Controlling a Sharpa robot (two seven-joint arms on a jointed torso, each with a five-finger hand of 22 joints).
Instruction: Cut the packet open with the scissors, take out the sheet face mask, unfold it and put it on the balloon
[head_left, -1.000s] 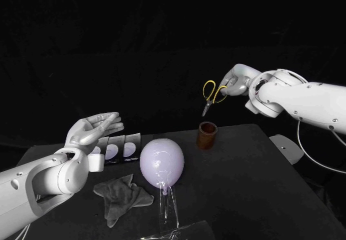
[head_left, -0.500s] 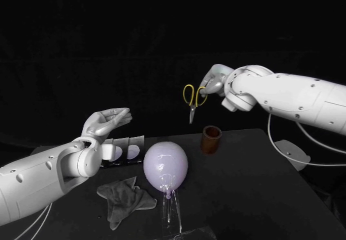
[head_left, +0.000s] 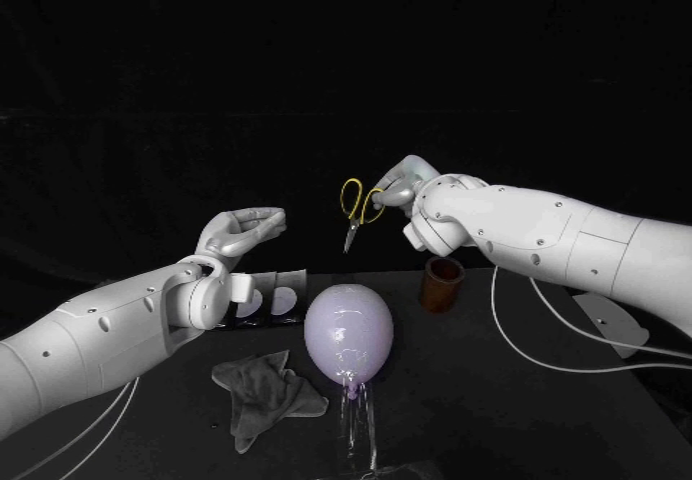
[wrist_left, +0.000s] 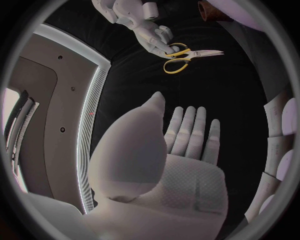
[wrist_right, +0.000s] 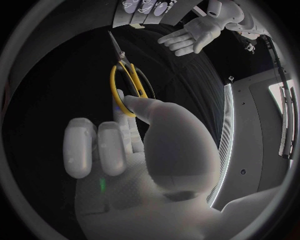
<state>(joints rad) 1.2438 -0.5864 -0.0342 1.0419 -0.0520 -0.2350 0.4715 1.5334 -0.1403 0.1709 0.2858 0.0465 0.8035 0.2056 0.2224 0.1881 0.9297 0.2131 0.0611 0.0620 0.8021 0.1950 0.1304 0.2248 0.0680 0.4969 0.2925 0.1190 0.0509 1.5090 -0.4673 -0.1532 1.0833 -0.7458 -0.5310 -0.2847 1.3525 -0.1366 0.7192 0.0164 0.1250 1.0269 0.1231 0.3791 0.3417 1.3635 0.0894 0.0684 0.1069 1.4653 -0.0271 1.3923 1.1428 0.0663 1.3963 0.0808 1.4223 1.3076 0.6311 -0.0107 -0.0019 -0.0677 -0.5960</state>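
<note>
In the head view the right hand (head_left: 392, 188), just right of centre, grips the scissors (head_left: 355, 207) by their yellow handles, blades down. The left hand (head_left: 242, 230) is raised at centre left, and the uncut packet (head_left: 268, 297) lies on the table (head_left: 548, 400) just left of the balloon (head_left: 351, 330). The left wrist view shows that hand's fingers (wrist_left: 186, 131) stretched out and empty, the scissors well beyond them. In the right wrist view fingers (wrist_right: 81, 145) curl around the handles, so cutting looks merely prepared: next the left hand must reach for the scissors' handles.
</note>
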